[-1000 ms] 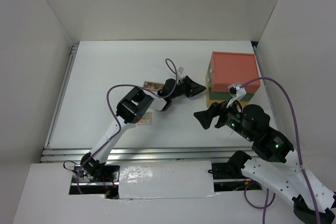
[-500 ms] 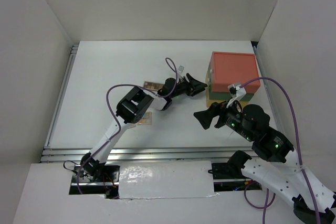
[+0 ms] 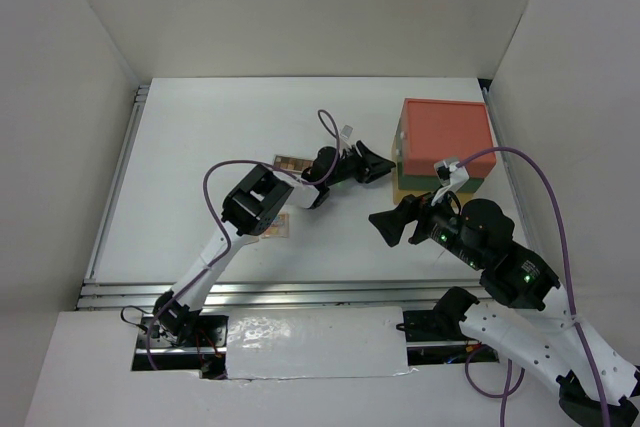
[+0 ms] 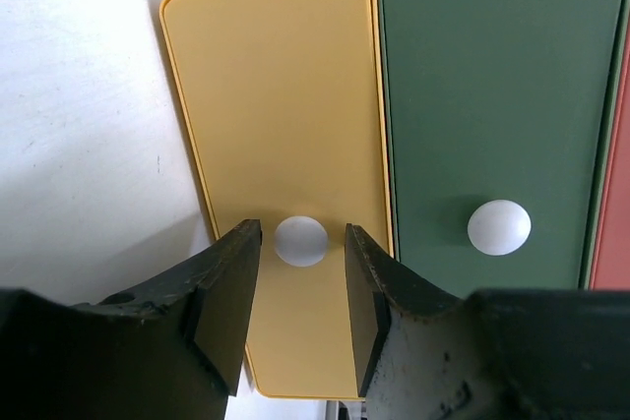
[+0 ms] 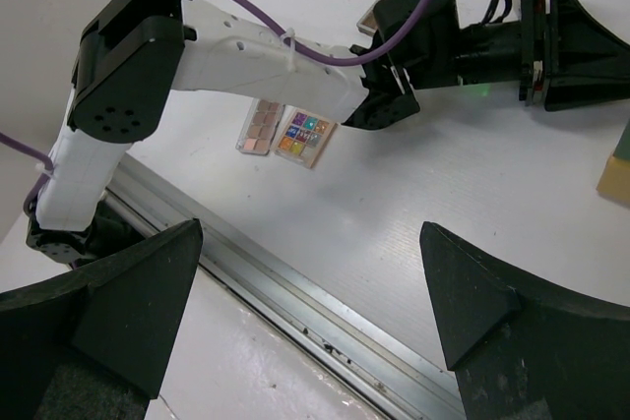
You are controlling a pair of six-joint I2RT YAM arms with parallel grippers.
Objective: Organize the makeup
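Observation:
My left gripper [image 3: 380,164] is open at the front of the drawer box [image 3: 445,132]. In the left wrist view its jaws [image 4: 301,235] stand on either side of the white knob [image 4: 300,241] of the yellow drawer [image 4: 276,95], not touching it. A brown-pink palette [image 5: 260,130] and a small multicoloured palette [image 5: 303,137] lie side by side under the left arm, also seen from above [image 3: 278,225]. Another brown palette [image 3: 288,163] lies behind the left wrist. My right gripper [image 3: 385,225] is wide open and empty above the table. Compacts, disc and tubes are out of view.
The green drawer [image 4: 492,76] with its own white knob [image 4: 499,226] sits beside the yellow one, with a red edge [image 4: 618,174] past it. A metal rail [image 5: 325,302] runs along the table's near edge. White walls enclose the table.
My left gripper has shifted slightly toward the drawer box. The right arm has not moved.

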